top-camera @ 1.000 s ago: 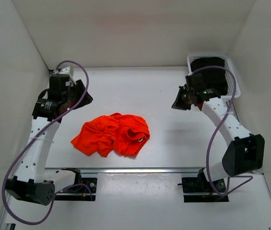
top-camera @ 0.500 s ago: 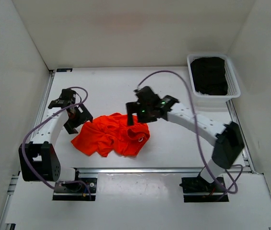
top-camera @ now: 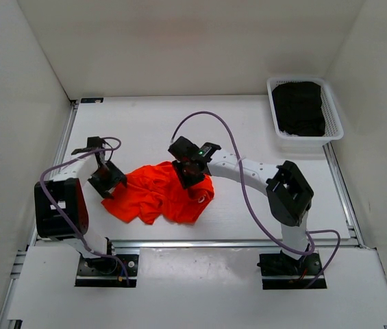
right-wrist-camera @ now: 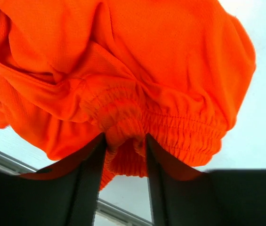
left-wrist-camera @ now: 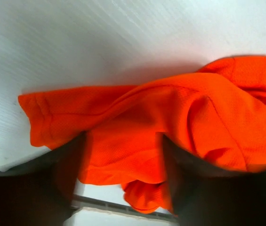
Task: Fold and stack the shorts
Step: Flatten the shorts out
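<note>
The orange-red shorts (top-camera: 153, 197) lie crumpled on the white table, left of the middle. My left gripper (top-camera: 109, 179) is low at their left edge. In the left wrist view its fingers (left-wrist-camera: 57, 174) stand wide apart with a fold of the shorts (left-wrist-camera: 170, 113) between them, so the left gripper (left-wrist-camera: 121, 143) is open. My right gripper (top-camera: 190, 174) is on the upper right of the shorts. In the right wrist view the gripper (right-wrist-camera: 124, 141) pinches a bunched piece of the gathered waistband (right-wrist-camera: 170, 122). A small white bit of cord (top-camera: 199, 199) shows near the right edge.
A white basket (top-camera: 271, 103) holding dark clothing (top-camera: 298, 106) stands at the back right corner. White walls enclose the table on three sides. A metal rail (top-camera: 214, 242) runs along the near edge, just below the shorts.
Both arms have swung from the back corners down to the shorts. The left gripper came to their left edge; the right gripper settled on the waistband and closed on it.
</note>
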`<action>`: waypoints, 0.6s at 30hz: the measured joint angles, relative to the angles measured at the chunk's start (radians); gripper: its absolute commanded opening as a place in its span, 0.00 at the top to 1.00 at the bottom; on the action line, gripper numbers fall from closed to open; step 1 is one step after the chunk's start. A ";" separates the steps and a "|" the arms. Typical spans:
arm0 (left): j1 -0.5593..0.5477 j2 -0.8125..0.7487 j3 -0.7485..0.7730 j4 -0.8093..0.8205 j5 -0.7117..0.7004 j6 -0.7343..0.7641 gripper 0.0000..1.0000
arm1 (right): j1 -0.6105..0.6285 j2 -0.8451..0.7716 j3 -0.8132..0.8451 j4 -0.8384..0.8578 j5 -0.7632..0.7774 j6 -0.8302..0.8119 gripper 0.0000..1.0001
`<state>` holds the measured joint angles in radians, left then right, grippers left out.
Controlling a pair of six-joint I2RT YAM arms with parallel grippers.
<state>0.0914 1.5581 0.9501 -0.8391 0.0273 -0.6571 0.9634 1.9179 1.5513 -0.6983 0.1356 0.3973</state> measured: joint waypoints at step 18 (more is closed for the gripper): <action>0.005 0.106 0.135 -0.009 -0.028 0.023 0.90 | -0.206 -0.122 0.018 0.010 -0.028 -0.002 1.00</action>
<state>0.0959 1.6646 1.0855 -0.8478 -0.0010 -0.6338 0.7574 1.7954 1.5688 -0.6888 0.1074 0.3950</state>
